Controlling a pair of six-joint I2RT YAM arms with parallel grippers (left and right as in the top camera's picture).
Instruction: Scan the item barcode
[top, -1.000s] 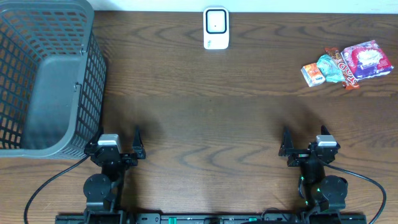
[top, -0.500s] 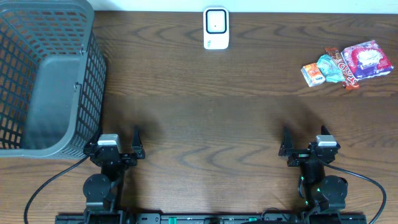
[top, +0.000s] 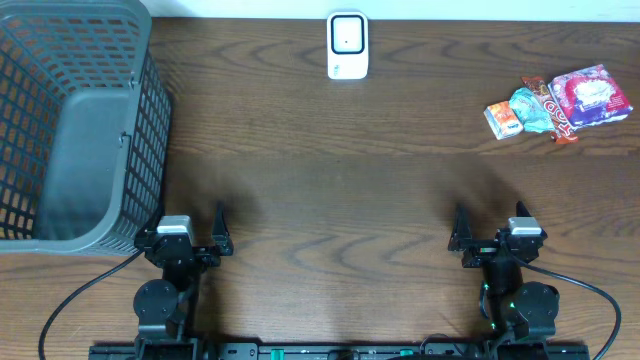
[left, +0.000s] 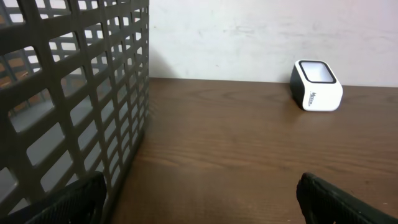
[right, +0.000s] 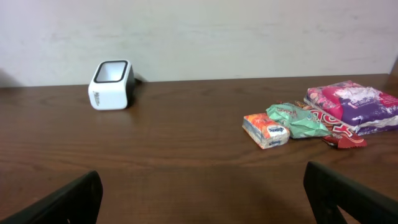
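Wooden table (top: 350, 150), both grippers spread wide, holding nothing.
A grey basket (top: 60, 120) fills the far left corner. The left gripper (top: 190, 222) and right gripper (top: 488, 222) sit at the near edge. The white scanner (top: 347, 45) stands back centre, and the snack packets (top: 555, 103) lie clustered back right, well apart from both.

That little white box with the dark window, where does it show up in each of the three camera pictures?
Overhead: the white box is top centre, near the table's far edge.
Left wrist: upper right.
Right wrist: upper left.
Shared landmark: the table's far edge against the pale wall.
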